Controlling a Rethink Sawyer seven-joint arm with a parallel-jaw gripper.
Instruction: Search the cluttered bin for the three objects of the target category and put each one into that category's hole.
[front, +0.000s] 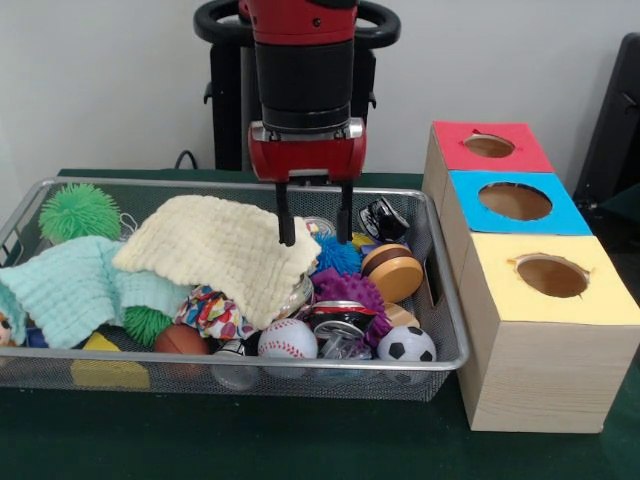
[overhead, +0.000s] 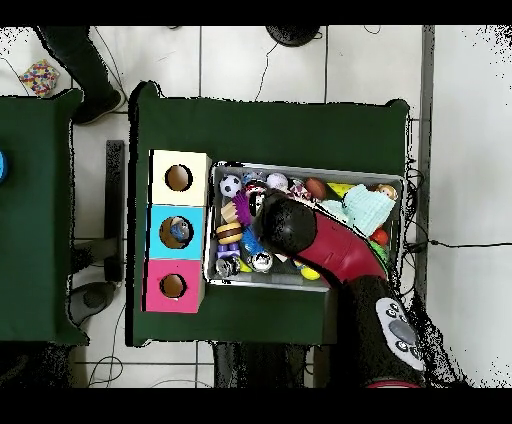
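Note:
The wire-mesh bin (front: 300, 362) is full of toys and cloths; it also shows in the overhead view (overhead: 300, 168). My gripper (front: 315, 230) hangs open and empty over the bin's middle. One fingertip (front: 287, 238) is at the right edge of a cream cloth (front: 220, 250). A blue spiky ball (front: 338, 257) lies just below the gripper. Three wooden boxes stand to the right of the bin, with a red-topped hole (front: 489, 146), a blue-topped hole (front: 515, 201) and a yellow-topped hole (front: 552, 275). In the overhead view my arm (overhead: 300, 232) hides the gripper.
In the bin lie a mint cloth (front: 70, 285), a green spiky ball (front: 80, 210), a baseball (front: 287, 340), a soccer ball (front: 406, 345), a brown football (front: 182, 340), a purple spiky toy (front: 350, 292), a wooden yo-yo (front: 393, 272) and a yellow block (front: 110, 372). A person's leg (overhead: 85, 60) shows in the overhead view's top left.

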